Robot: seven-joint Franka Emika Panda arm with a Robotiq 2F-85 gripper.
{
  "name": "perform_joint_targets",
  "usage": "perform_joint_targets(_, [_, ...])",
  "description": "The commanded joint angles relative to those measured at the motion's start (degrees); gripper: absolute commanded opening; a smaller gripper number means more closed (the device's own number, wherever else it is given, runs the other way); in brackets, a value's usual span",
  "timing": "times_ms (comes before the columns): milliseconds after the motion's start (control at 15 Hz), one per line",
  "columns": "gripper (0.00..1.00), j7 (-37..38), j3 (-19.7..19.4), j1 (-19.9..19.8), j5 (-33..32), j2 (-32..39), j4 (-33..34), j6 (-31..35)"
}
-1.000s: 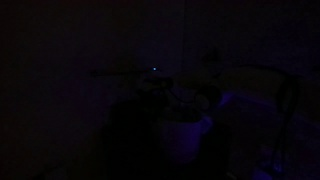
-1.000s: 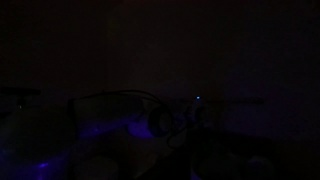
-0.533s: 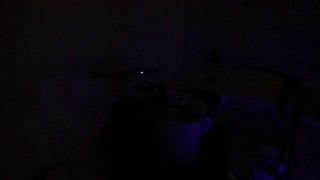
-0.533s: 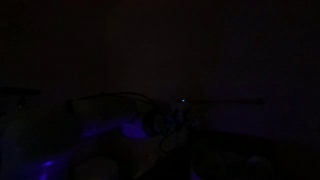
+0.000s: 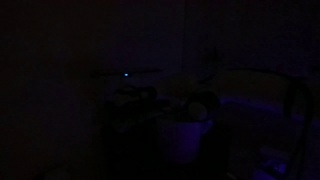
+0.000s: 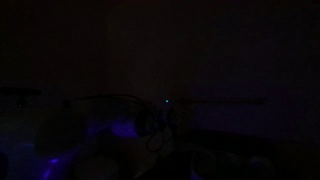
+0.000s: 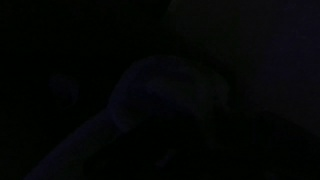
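While peering through near-darkness, made out gripper [image 5: 133, 98] clenched, contents untellable, with cup [image 5: 186, 140] just beside, lower, toward frame's right.

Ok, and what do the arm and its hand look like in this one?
Almost nothing shows; the scene is nearly black. In both exterior views the arm is only a dark outline carrying one small bluish-white light, with what look like dark cables near it. Colour, markings and the hand itself cannot be made out.
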Motion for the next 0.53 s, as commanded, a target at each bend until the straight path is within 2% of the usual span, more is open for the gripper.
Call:
perform_joint_targets(0, [0.1,-1.9,2.5,2.3,0.4,0.1,-0.3,4.0])
perform_joint_targets(333, [0.1,-4.1,4.9,6.5,0.8,0.2,-0.3,8.8])
perform_joint_targets(467, [0.09,-1.5,4.3,8.4,0.3,0.2,-0.2,9.8])
